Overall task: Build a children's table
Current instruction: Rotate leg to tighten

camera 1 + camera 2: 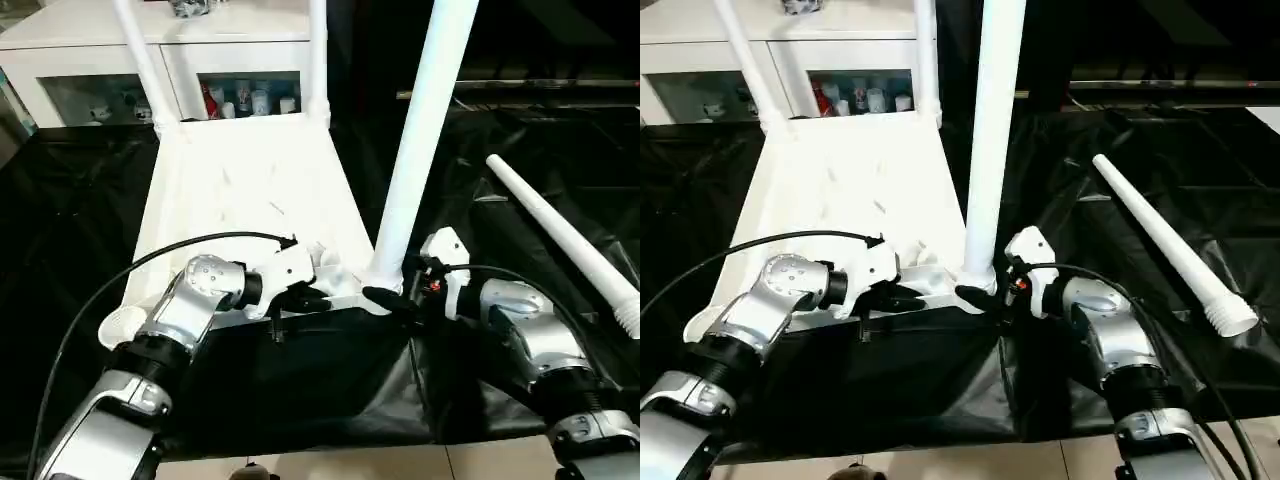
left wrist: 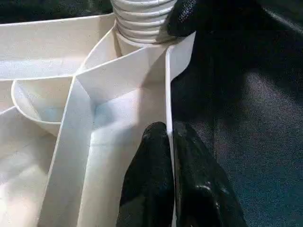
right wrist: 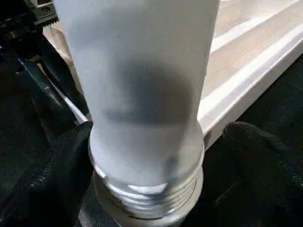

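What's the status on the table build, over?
Left gripper shut on tabletop rim. Right gripper open around the near leg's threaded base. One leg loose on black cloth. Nothing in the way.

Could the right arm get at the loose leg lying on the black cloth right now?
Probably yes. The loose leg lies bare on the cloth on the right gripper's side, nothing between. That gripper stands open around the upright leg, so it looks free to back off first.

one white tabletop (image 1: pixel 240 190), underside up. four white tube legs: three upright in corner sockets (image 1: pixel 140 60) (image 1: pixel 318 60) (image 1: pixel 425 130), one lying loose on the black cloth (image 1: pixel 560 240). two robot grippers: left gripper (image 1: pixel 305 297), right gripper (image 1: pixel 385 300). one white cabinet (image 1: pixel 90 40) at rear.
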